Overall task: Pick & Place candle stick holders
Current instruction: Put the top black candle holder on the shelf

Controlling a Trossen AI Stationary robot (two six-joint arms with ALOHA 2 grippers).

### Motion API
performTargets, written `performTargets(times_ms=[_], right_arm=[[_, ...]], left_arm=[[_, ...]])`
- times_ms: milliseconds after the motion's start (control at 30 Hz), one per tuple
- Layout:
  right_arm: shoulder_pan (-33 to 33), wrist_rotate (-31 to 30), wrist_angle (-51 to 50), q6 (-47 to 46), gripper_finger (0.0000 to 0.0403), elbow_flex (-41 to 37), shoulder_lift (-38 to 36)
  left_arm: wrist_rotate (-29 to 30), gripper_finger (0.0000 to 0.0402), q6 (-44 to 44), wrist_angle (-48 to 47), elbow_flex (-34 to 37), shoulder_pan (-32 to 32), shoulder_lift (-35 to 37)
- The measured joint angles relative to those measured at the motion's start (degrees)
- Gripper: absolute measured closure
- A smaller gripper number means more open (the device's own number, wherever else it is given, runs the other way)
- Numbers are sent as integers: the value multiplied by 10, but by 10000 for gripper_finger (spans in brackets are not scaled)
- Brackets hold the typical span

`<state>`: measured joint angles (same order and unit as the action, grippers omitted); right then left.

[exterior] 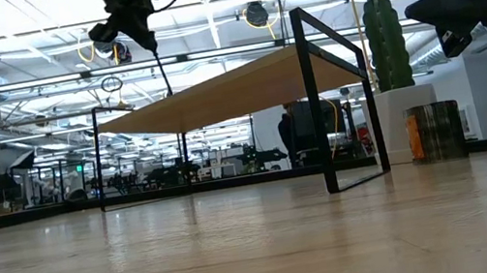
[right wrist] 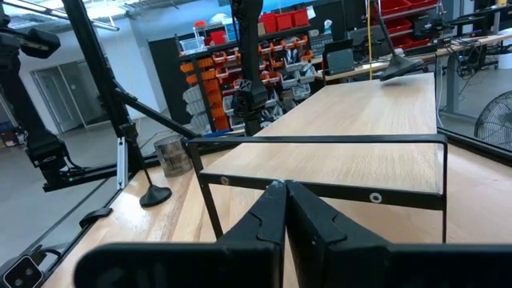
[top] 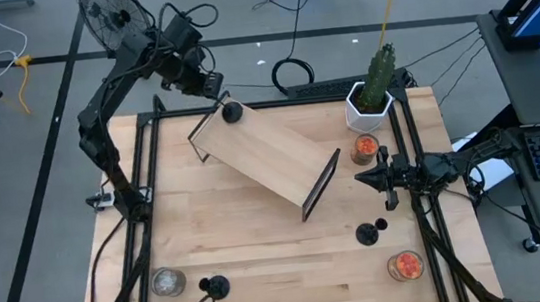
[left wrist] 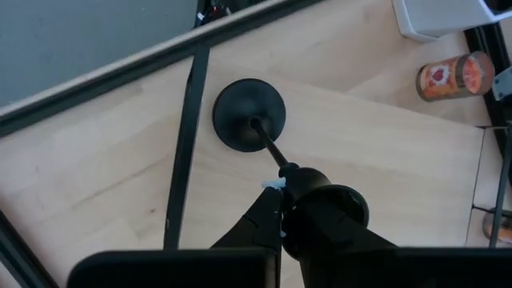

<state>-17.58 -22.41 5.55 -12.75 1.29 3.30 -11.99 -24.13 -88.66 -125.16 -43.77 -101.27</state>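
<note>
The right gripper (right wrist: 285,210) points across the table (right wrist: 480,200) with its two dark fingers pressed together. Directly ahead stands a wooden shelf (right wrist: 352,156) on a black metal frame. A candle stick holder (right wrist: 152,190) stands upright on the table beside the shelf, near a glass jar (right wrist: 170,155).

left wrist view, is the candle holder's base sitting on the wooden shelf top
No: the candle holder is tilted, with its disc base not flat on the wooden shelf top, and the left pincer is shut on its stem.
</note>
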Motion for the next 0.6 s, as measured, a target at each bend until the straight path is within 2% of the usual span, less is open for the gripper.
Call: performTargets(times_ms=[300,600], right_arm=[[0,0,0,0,399,0,0],[0,0,0,0,399,0,0]], left_arm=[[-2,355,-1,19,0,0,0],[-1,351,-1,19,0,0,0]])
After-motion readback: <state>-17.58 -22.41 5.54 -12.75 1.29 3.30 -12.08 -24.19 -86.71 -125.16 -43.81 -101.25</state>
